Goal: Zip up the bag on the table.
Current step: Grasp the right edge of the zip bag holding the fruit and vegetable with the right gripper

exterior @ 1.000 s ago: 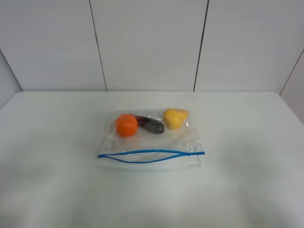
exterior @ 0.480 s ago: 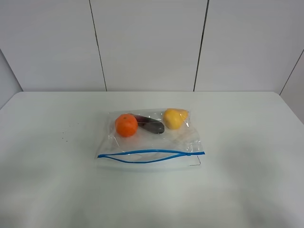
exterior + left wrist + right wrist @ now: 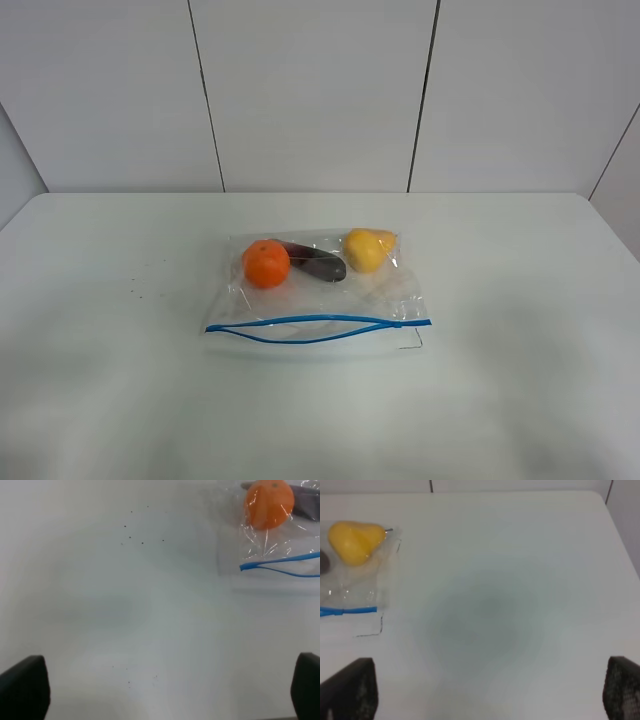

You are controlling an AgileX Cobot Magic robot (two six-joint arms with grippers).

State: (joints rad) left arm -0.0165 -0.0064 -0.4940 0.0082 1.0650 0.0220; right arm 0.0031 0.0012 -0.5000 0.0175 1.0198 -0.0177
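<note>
Left end effector (image 3: 165, 690) and right end effector (image 3: 487, 690) both hang released, gripping nothing, flanking the bag (image 3: 315, 290) on the worktop (image 3: 520, 380); I judge its gaping blue zip (image 3: 405, 323) faces the arms for easy reach.

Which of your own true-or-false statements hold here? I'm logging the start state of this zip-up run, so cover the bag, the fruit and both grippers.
1. The blue zip strip on the bag gapes along most of its length. True.
2. The orange fruit lies outside the bag. False: it is inside, beside the dark purple fruit.
3. The left gripper is shut on the zip strip. False: it is open over the bare table, away from the bag.
4. The yellow fruit is inside the bag. True.
5. The right gripper is open and holds nothing. True.
</note>
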